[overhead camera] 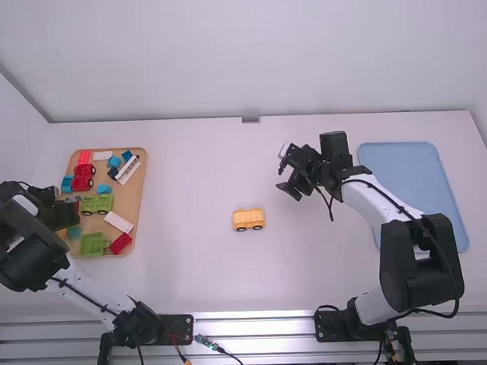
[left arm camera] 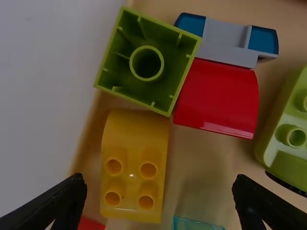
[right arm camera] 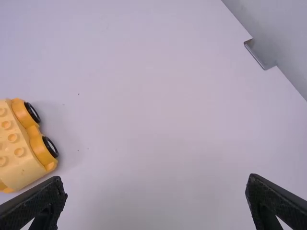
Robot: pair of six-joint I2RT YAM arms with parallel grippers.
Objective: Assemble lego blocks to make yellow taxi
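The yellow wheeled car base (overhead camera: 248,220) stands upright near the table's middle; in the right wrist view the yellow car base (right arm camera: 19,143) is at the left edge. My left gripper (overhead camera: 67,211) is over the parts tray's left side. In the left wrist view that left gripper (left arm camera: 158,201) is open above a yellow block (left arm camera: 134,165) with a curved end and several studs, lying between its fingers without contact. My right gripper (overhead camera: 280,180) hangs over the table, up and right of the car base; in its wrist view the right gripper (right arm camera: 156,191) is open with nothing held.
The wooden tray (overhead camera: 139,182) holds red, green, blue and white pieces. A green block (left arm camera: 184,62) and a red piece (left arm camera: 218,98) lie beside the yellow block. A blue tray (overhead camera: 411,173) lies at the right, partly behind my right arm.
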